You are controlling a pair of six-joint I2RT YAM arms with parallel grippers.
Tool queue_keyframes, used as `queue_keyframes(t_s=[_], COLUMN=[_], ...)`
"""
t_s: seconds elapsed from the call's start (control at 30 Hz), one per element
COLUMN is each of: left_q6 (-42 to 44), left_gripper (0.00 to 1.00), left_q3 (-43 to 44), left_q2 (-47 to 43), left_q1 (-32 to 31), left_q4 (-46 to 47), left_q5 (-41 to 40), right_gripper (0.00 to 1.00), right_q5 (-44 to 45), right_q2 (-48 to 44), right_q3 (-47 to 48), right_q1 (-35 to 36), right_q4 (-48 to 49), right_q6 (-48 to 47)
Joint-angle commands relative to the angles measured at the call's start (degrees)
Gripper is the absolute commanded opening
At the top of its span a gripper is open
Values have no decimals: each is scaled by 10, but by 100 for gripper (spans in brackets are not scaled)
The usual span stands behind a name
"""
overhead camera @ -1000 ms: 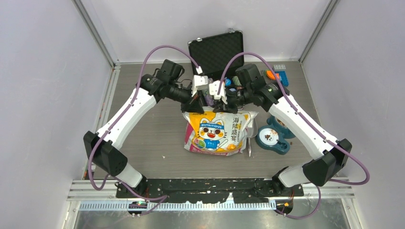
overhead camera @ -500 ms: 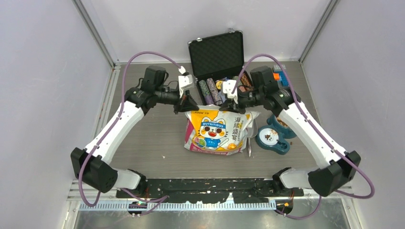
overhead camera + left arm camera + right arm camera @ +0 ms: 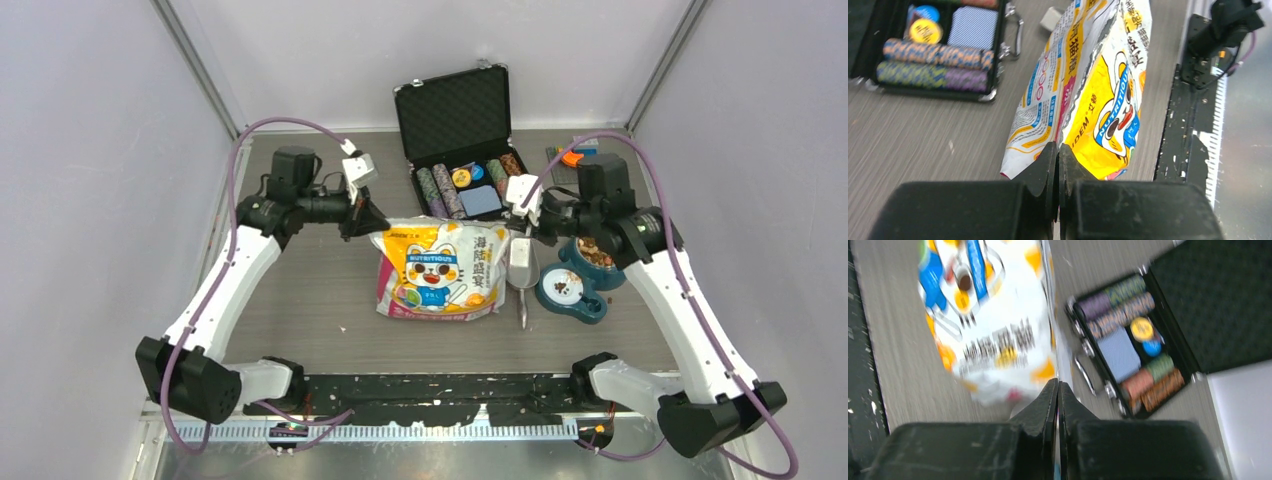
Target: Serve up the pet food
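With the bag (image 3: 440, 270) between them, the left gripper (image 3: 1058, 150) and right gripper (image 3: 1058, 388) have jaws pressed together at its top corners, pinching film or not I cannot tell; closing seems in hand, some kibble (image 3: 595, 253) lies in the bowl (image 3: 572, 306) beside the right jaws, and next both jaws need to let go of the bag.

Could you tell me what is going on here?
The two arms are working on a cat-printed food bag standing on the table. The left gripper is shut on its far left corner, and the right gripper seems shut on the far right one, though that wrist view is blurred. A scoop and a blue double bowl holding some kibble sit beside the bag.
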Motion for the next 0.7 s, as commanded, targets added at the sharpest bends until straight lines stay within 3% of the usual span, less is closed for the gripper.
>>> queue_keyframes(t_s=[0.0, 0.13, 0.27, 0.33, 0.5, 0.53, 0.6, 0.67], left_q6=[2, 2, 6, 6, 1, 0, -5, -10], left_gripper=[0, 0, 0, 0, 0, 7, 37, 51], left_q3=[2, 5, 0, -2, 0, 0, 0, -2], left_q2=[-52, -56, -64, -68, -70, -70, -73, -78], left_q1=[58, 58, 58, 59, 59, 59, 58, 58], left_q4=[-9, -12, -8, -5, -1, 0, 4, 8], left_q5=[-90, -83, -66, -61, -60, -59, -55, -53], right_gripper=[10, 20, 43, 50, 58, 59, 60, 61], right_q5=[121, 106, 83, 61, 13, 3, -8, -17], right_q2=[-26, -29, -44, -50, -40, -37, -28, -20], right_q3=[-5, 4, -11, -25, -54, -54, -53, -54], right_q1=[-30, -30, -30, -30, -30, -30, -30, -30], right_q4=[-94, -71, -20, 14, 94, 98, 107, 113], right_q6=[-17, -3, 7, 17, 37, 37, 39, 41])
